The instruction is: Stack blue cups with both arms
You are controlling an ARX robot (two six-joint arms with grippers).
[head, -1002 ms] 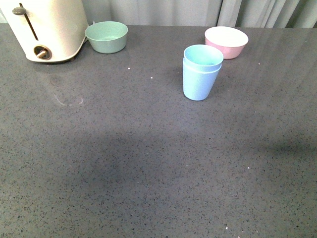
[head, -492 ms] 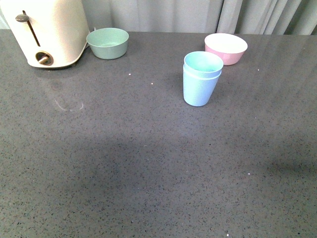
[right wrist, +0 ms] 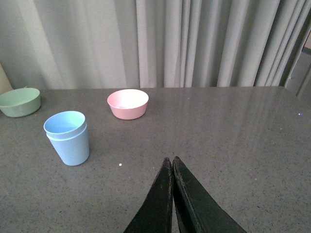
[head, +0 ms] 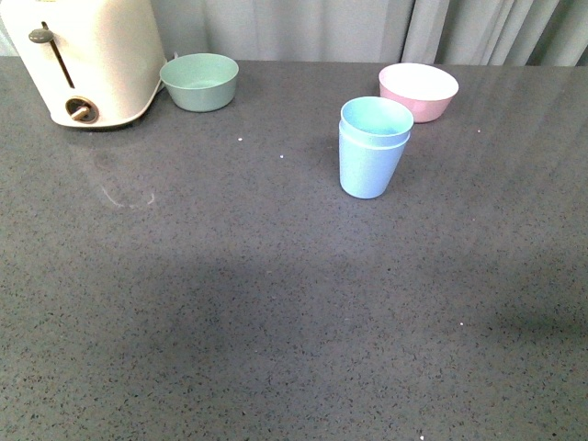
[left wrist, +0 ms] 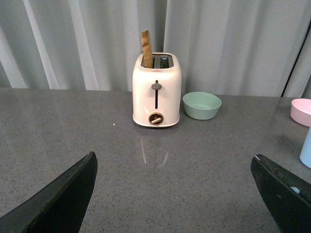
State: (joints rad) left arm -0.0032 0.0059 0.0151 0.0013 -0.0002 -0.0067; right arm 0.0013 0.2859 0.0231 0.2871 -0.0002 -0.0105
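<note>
Nearest to us, our right gripper [right wrist: 172, 165] has its fingers pressed together on nothing, high over the bare counter, and our left gripper [left wrist: 175, 194] stands spread wide, its two fingers at the far edges of its wrist view with nothing between them. Neither arm shows in the front view.

Further out, the blue cups [head: 374, 147] stand nested, one inside the other, upright on the dark speckled countertop [head: 276, 303]. We judge the stacking done, so the chief risk is our own arms: a sweep across the counter on the way home could clip the tall, light stack and topple it. The inner cup's rim sits a little proud of the outer one; whether it is fully seated we cannot tell, and a knock might pop it loose.

Just behind the stack sits the pink bowl [head: 419, 90]. Well to the left stand the mint-green bowl [head: 199, 81] and the cream toaster [head: 83, 60], close together. Grey curtains [right wrist: 194, 43] close off the back.
</note>
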